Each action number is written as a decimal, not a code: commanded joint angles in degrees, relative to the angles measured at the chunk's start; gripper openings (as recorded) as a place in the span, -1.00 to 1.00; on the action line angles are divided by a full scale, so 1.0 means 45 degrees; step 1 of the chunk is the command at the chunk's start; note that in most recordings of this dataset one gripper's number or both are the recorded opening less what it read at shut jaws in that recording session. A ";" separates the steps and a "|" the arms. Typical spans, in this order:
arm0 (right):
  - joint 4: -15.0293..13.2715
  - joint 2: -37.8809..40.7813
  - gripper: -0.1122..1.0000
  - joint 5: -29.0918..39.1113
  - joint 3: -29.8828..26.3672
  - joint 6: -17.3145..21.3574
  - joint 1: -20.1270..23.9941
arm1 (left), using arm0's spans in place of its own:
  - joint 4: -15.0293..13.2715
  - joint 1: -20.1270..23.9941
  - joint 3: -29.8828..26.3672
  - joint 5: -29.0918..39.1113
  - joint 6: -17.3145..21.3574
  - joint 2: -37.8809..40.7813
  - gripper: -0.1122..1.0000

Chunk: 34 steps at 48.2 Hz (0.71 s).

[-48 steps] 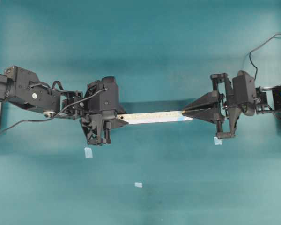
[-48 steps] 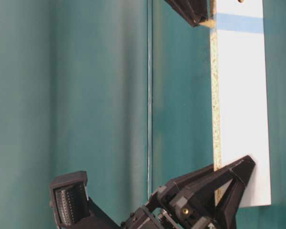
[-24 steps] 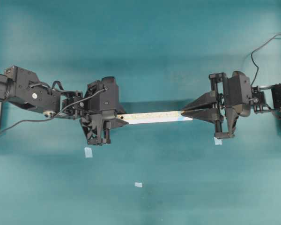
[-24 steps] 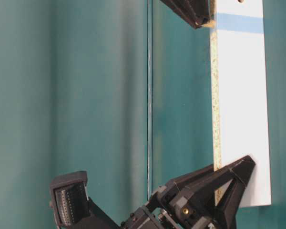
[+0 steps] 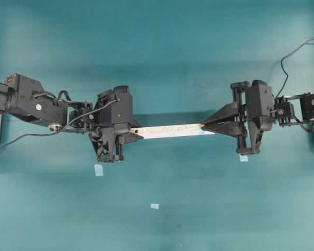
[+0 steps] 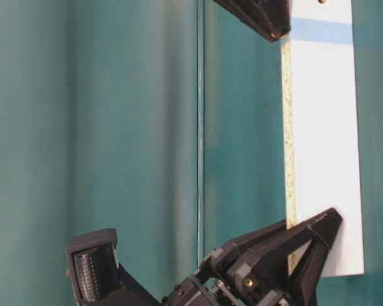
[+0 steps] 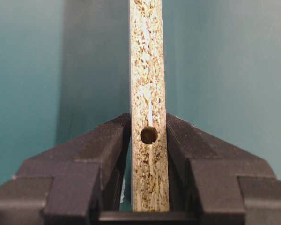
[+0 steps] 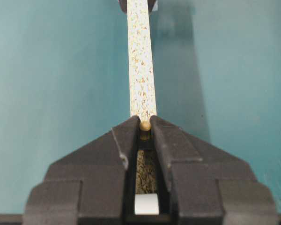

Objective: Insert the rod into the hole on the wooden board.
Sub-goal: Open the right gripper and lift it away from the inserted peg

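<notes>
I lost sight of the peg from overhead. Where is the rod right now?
In the right wrist view the rod is pinched at the tips of the right gripper, directly over the speckled edge of the wooden board, near its blue-marked end.

**Robot body, two arms**

Left matte-black jointed arm (image 5: 36, 104): boxy links, silver screw heads, thin black cable looped along it. Right matte-black arm (image 5: 282, 107): same build, black cable curling off, small blue spot near its base. Wedge-shaped black plastic fingers (image 8: 182, 164).
</notes>
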 commanded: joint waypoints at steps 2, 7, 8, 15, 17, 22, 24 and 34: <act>0.0000 0.0039 -0.62 0.0469 0.0000 0.0000 -0.0020 | 0.0000 -0.0098 -0.0137 -0.0039 -0.0098 -0.0156 -0.21; 0.0000 0.0039 -0.62 0.0586 0.0000 0.0020 -0.0039 | 0.0000 -0.0098 -0.0137 -0.0039 -0.0098 -0.0156 -0.21; 0.0000 0.0039 -0.62 0.0605 0.0000 0.0039 -0.0020 | 0.0000 -0.0078 -0.0117 -0.0039 -0.0098 -0.0156 -0.21; 0.0000 0.0039 -0.62 0.0605 -0.0020 0.0059 -0.0020 | 0.0000 -0.0117 -0.0137 -0.0039 -0.0098 -0.0176 -0.21; 0.0000 0.0039 -0.62 0.0605 -0.0020 0.0078 -0.0020 | 0.0000 -0.0137 -0.0137 -0.0039 -0.0098 -0.0176 -0.21; 0.0000 0.0039 -0.62 0.0586 -0.0020 0.0137 -0.0020 | 0.0000 -0.0156 -0.0117 -0.0039 -0.0098 -0.0156 -0.21; 0.0000 0.0039 -0.62 0.0586 -0.0020 0.0176 -0.0020 | 0.0000 -0.0195 -0.0137 -0.0039 -0.0098 -0.0156 -0.21; 0.0000 0.0039 -0.62 0.0605 -0.0117 0.0371 -0.0020 | 0.0000 -0.0254 -0.0137 -0.0039 -0.0117 -0.0156 -0.21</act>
